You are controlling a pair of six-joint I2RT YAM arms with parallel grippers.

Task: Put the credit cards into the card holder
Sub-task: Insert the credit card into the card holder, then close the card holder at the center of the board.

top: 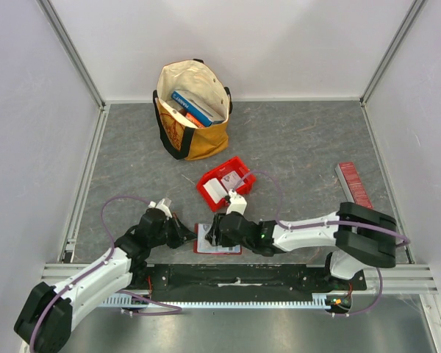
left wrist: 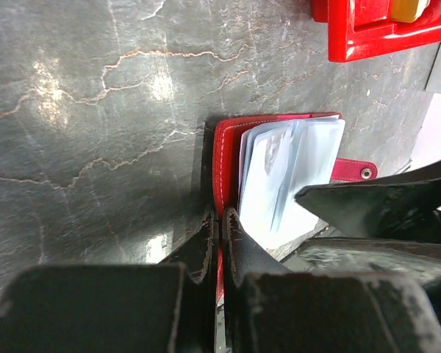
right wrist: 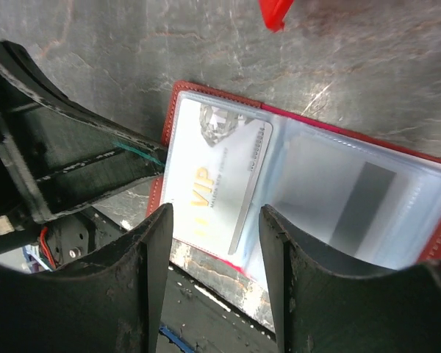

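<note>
The card holder (top: 231, 248) lies open near the table's front edge, its red cover (left wrist: 229, 158) and clear inner sleeves (left wrist: 301, 165) facing up, snap tab (left wrist: 351, 170) to one side. My left gripper (top: 192, 237) (left wrist: 222, 220) is shut on the card holder's left cover edge. A pale credit card (right wrist: 214, 173) with gold "VIP" lettering rests on the left page (right wrist: 180, 125). My right gripper (top: 215, 237) (right wrist: 217, 212) hovers just above this card, its jaws open on either side without touching it. More credit cards (top: 219, 190) lie in the red bin.
The red plastic bin (top: 203, 190) (left wrist: 367, 37) stands just behind the card holder. A tan tote bag (top: 193, 140) with blue books stands at the back. A ridged red strip (top: 354, 184) lies at the right. The black rail (top: 235, 276) runs along the front edge.
</note>
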